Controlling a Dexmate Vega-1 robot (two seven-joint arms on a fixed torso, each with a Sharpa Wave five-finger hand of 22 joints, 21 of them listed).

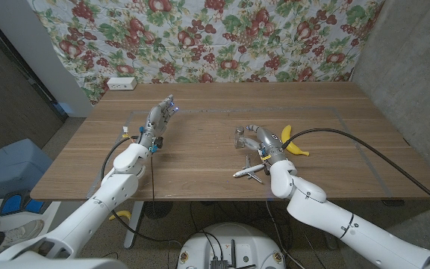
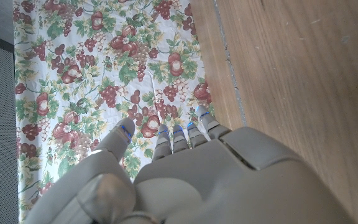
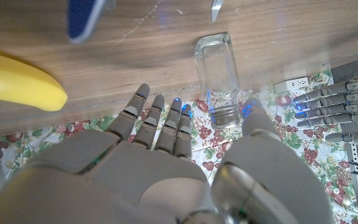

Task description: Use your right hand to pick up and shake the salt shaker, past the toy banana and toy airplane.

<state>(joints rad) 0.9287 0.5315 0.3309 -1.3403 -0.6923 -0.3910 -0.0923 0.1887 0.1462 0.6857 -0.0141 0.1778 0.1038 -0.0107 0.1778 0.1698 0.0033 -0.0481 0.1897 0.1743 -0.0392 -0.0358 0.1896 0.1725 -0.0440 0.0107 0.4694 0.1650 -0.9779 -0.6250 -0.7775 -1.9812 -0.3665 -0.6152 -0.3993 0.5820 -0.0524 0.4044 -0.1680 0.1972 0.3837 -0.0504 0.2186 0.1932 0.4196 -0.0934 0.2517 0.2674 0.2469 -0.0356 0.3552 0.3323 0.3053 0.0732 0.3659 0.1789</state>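
Nearest item, right wrist view: right hand (image 3: 166, 168), palm toward the lens, fingers (image 3: 157, 121) spread and reaching forward, thumb set apart on the other side, nothing held. Item two: salt shaker (image 3: 218, 74), clear glass with a metal cap, standing on the tabletop (image 1: 200, 127) just ahead of the fingertips, in line with the gap between thumb and fingers (I cannot tell whether any finger touches the glass yet). In the head view the right hand (image 1: 266, 146) sits near the table's middle with the salt shaker (image 1: 241, 137) just beyond it. Item three: toy banana (image 1: 295, 144), yellow, close beside the right hand on its outer side. Item four: toy airplane (image 1: 249, 171), white, on the near side beside the wrist. Item five: left hand (image 1: 157, 122), well apart at the left, fingers extended, holding nothing. Step in hand, as I judge it: final approach, grasp not yet made. Next move I would call for: ease forward until the glass sits between thumb and fingers, close firmly below the cap, lift straight up before shaking.
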